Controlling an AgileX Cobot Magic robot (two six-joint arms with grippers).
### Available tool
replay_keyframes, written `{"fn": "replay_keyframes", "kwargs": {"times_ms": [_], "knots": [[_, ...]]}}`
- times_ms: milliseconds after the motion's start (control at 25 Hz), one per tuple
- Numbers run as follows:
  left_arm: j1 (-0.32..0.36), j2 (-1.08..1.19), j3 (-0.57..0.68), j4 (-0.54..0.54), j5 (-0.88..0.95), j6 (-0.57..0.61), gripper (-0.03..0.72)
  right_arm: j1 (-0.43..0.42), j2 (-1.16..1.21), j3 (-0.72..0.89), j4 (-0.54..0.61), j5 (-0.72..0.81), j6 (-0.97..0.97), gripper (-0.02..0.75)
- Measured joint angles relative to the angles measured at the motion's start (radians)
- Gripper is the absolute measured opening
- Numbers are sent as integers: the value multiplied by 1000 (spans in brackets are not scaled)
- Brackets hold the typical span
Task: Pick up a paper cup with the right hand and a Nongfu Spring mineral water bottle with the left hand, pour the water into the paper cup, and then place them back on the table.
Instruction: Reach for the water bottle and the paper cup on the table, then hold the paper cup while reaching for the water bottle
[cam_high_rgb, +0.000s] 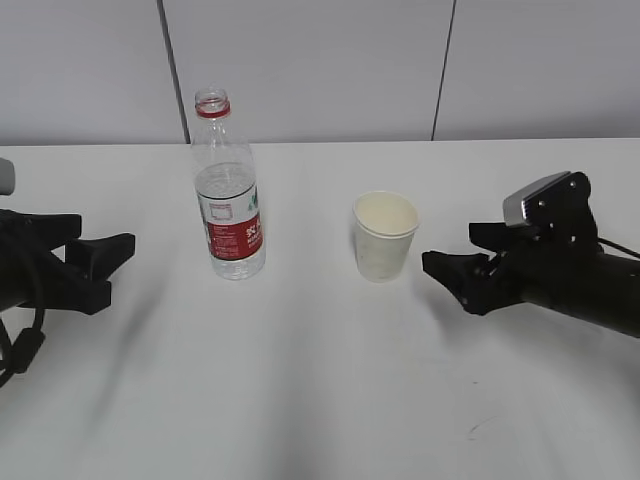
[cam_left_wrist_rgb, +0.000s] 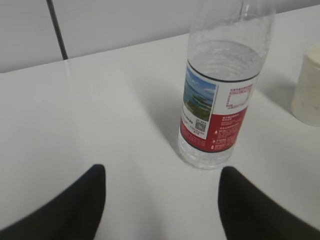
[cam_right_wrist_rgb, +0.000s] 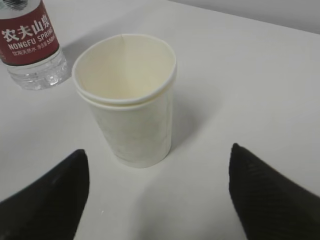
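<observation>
The Nongfu Spring mineral water bottle (cam_high_rgb: 228, 200) stands upright and uncapped on the white table (cam_high_rgb: 300, 400), left of centre, partly filled. The paper cup (cam_high_rgb: 384, 236) stands upright and empty to its right. My left gripper (cam_high_rgb: 112, 268) is open and empty, a short way left of the bottle. In the left wrist view the bottle (cam_left_wrist_rgb: 217, 100) stands just beyond my open left gripper (cam_left_wrist_rgb: 162, 175), nearer its right finger. My right gripper (cam_high_rgb: 450, 248) is open and empty, just right of the cup. In the right wrist view the cup (cam_right_wrist_rgb: 131, 100) stands ahead of my open right gripper (cam_right_wrist_rgb: 157, 155).
A grey panelled wall (cam_high_rgb: 320, 60) rises behind the table's far edge. The cup's edge shows at the right of the left wrist view (cam_left_wrist_rgb: 307, 90). The bottle's base shows at the top left of the right wrist view (cam_right_wrist_rgb: 31, 47).
</observation>
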Motion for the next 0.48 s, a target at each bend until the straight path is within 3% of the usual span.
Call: {"fn": "replay_keyframes", "kwargs": {"times_ms": [280,480], "knots": [[0,0,-1,0,-8,-1,443,72,119,-107,-14,-2,4,663],[0,1,-1,0,-8,-2,443,123,193,-175,35,-2,4,663]]}}
